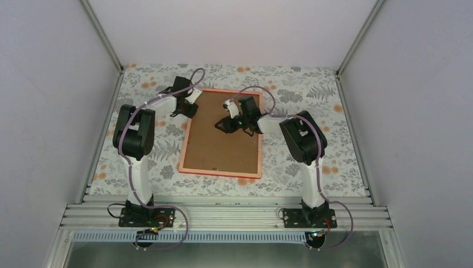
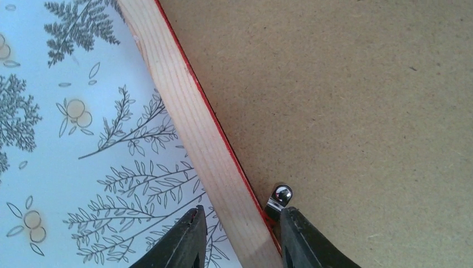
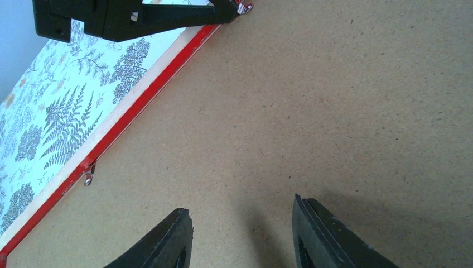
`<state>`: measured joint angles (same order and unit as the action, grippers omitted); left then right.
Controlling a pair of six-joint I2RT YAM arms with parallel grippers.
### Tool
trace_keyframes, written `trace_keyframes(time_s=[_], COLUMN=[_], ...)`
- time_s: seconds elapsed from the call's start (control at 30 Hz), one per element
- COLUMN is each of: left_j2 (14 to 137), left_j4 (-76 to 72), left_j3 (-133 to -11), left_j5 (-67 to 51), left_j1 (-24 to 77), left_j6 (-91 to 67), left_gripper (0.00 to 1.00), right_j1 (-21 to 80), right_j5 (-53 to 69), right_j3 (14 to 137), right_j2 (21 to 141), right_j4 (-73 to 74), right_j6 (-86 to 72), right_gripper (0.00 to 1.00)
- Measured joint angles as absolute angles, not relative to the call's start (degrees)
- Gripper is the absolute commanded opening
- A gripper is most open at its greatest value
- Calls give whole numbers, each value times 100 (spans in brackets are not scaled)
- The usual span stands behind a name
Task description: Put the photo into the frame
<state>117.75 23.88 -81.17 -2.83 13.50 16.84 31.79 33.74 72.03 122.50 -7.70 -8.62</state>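
Status: the frame [image 1: 220, 172] lies face down on the floral cloth [image 1: 312, 95], pale wood back upward, with the brown backing board [image 1: 223, 139] seated inside it. You will not find the photo in any view; whether it sits under the board cannot be told from here, so treat its position as unconfirmed. Left gripper [image 2: 240, 215]: jaws apart, straddling the frame's left rail near the far corner, one finger over the cloth and the other on the board side, right at a small metal clip [image 2: 280, 195]. The outer finger shows a sliver of cloth between itself and the rail, so it is not clamped. Right gripper [image 3: 241, 206]: jaws apart, nothing between them, hovering low over the bare board; contact with it cannot be confirmed. Judgement: you are working at the clip stage. If the photo is not yet in, the clips must turn aside, the board lift out, the print go in, then the board and clips go back. If it is in, only fastening the clips remains.
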Motion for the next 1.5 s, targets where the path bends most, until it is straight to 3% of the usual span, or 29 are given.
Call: trace_keyframes(time_s=[0.3, 0.4, 0.47, 0.6, 0.7, 1.07, 1.27, 1.5], left_j2=[11636, 11631, 11633, 11452, 10724, 7164, 6733, 6845], left_j4=[2196, 2182, 2189, 2058, 2110, 2926, 3059, 2394], left_j3=[-7806, -7797, -7800, -7570, -6875, -4788, -3660, -3188], left_j5=[222, 471, 414, 172, -123, -2327, -2613, -2241], left_j1=[1498, 1568, 1568, 1496, 1411, 2051, 3312, 4370], left_j6=[823, 652, 617, 860, 1299, 4495, 5072, 5148], left_gripper=[37, 32, 40, 78, 89, 87, 79, 74], right_j1=[3256, 3262, 3267, 3269, 3269, 3269, 3485, 3951], right_j5=[3201, 3148, 3127, 3107, 3162, 4497, 5245, 5352], right_j3=[7043, 6954, 6932, 6932, 6984, 7039, 6523, 6189], right_j2=[12162, 12132, 12116, 12101, 12042, 11222, 10624, 11168], right_j4=[-843, -921, -934, -913, -768, 821, 1542, 1955], right_j6=[-814, -775, -749, -694, -644, 115, 1111, 1570], right_gripper=[45, 44, 45, 47, 49, 48, 35, 27])
